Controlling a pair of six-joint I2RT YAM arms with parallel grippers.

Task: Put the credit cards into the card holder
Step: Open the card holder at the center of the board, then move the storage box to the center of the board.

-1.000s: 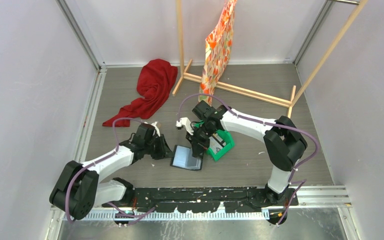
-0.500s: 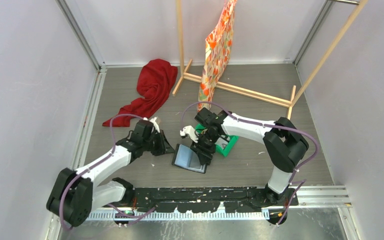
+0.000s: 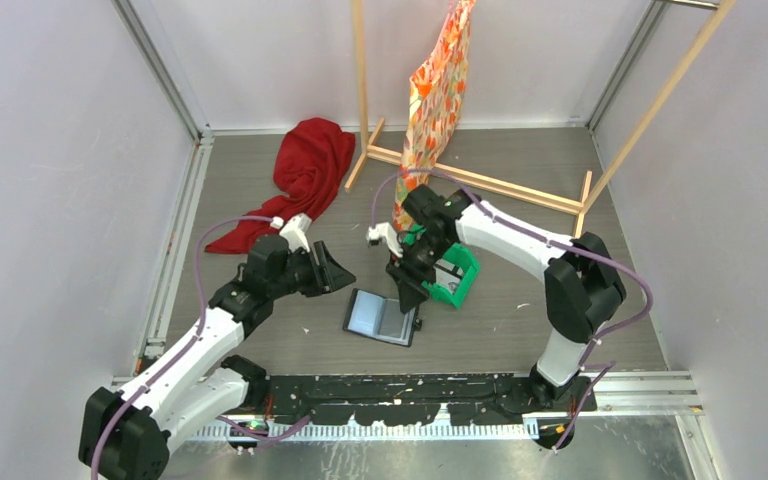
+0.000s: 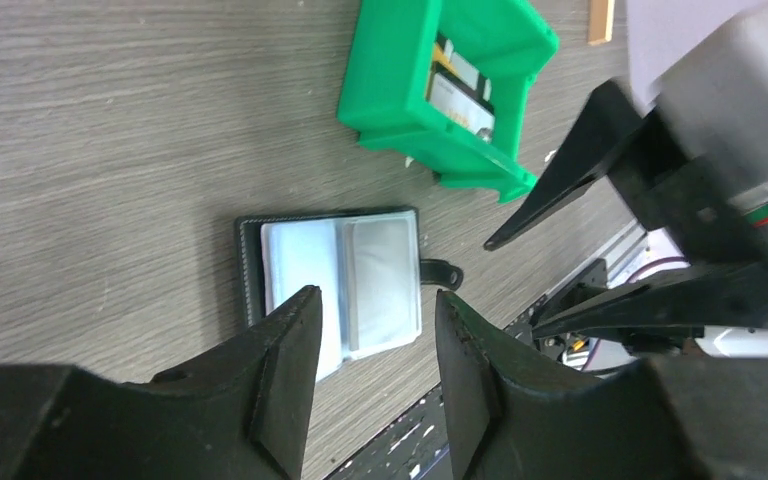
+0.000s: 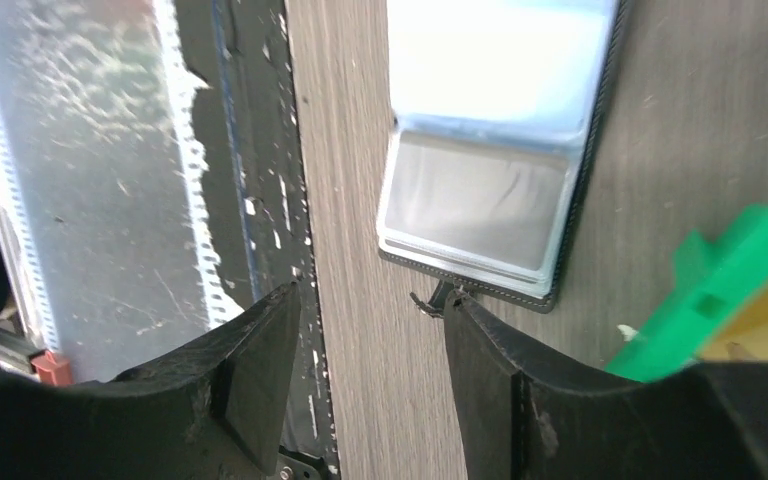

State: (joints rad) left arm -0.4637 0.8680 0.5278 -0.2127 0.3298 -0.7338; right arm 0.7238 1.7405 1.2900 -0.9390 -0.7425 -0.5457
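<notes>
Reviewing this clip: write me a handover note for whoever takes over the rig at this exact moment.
Left gripper: open, empty, just left of the card holder.
Right gripper: open, empty, over the holder's right edge, next to the green tray.
Card holder: lies open, pocket pages up, between the two grippers.
Credit cards: in the green tray, one yellow-gold among them.
Done: holder opened. One page looks grey, but I cannot tell whether a card is in it.
Left: pick cards from the tray and slide them into the pockets.
</notes>
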